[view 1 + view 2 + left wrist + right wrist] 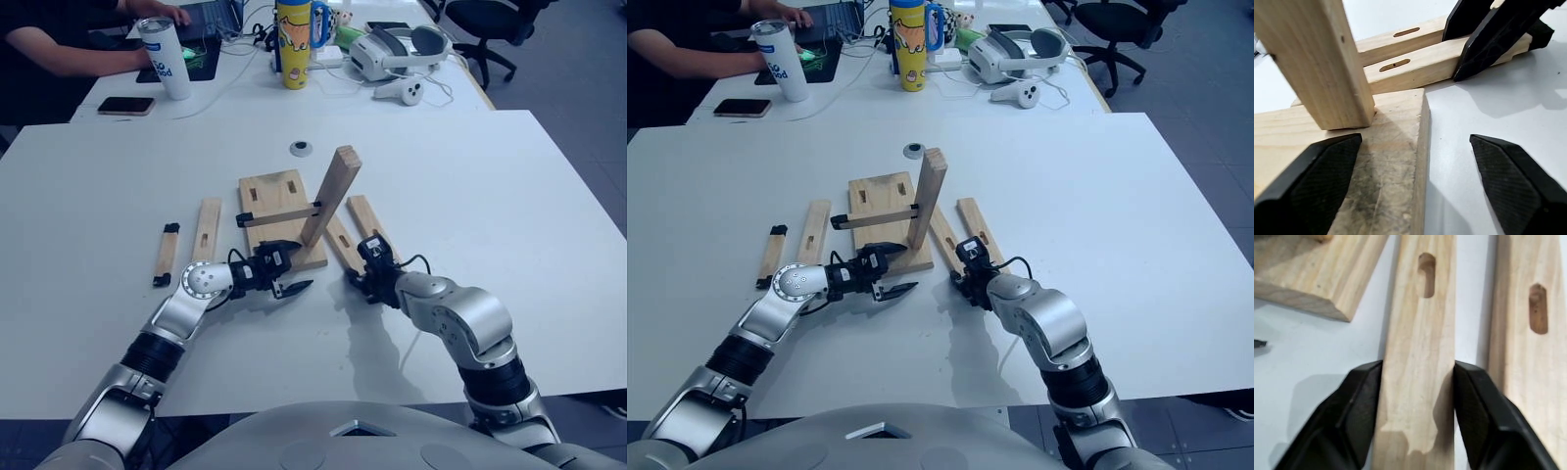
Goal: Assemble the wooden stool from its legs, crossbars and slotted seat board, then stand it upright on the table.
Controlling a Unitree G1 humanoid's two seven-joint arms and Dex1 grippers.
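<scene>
Seat board [269,196] and every leg [1420,357] pale bare wood; crossbars [168,255] black-tipped; table [509,196] white; left gripper [301,268] pads [1312,181] black, crosshatched.

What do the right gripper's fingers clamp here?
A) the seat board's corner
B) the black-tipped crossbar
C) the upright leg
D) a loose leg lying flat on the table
D: the right gripper has a finger pressed on each side of a slotted loose leg lying flat on the table.
</scene>
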